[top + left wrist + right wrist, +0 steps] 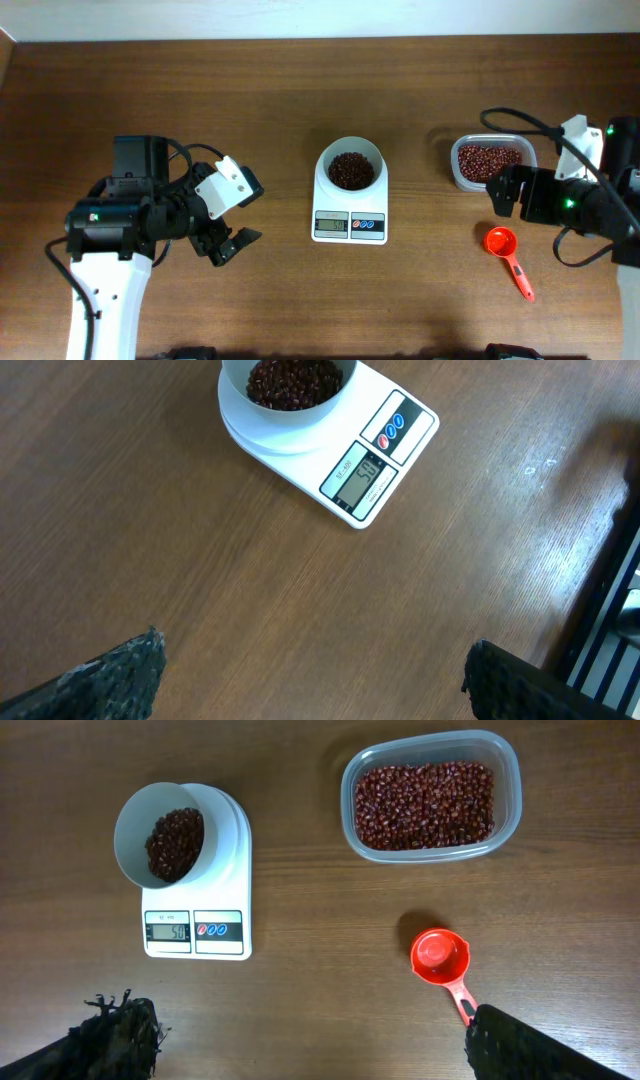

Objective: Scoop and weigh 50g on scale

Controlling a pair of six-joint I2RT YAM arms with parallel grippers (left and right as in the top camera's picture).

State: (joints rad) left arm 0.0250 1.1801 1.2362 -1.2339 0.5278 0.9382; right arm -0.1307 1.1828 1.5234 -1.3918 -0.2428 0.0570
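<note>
Beans (174, 844) in bowl (135, 818) on scale (235, 855), more in clear tub (346, 800).

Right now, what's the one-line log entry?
scale: beans in bowl, display 50 | scoop: empty, on table | left tool: open, empty | right tool: open, empty

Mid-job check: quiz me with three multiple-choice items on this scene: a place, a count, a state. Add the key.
1. Where does the scoop lie? A on the table beside the tub; B inside the tub; C in the bowl on the scale.
2. How many containers hold beans? A one; B two; C three.
3. The right gripper is: A shut on the scoop; B shut on the tub; C open, empty.
Key: A, it rests on wood near the tub; B, bowl and tub both hold them; C, fingers wide apart, nothing between.
</note>
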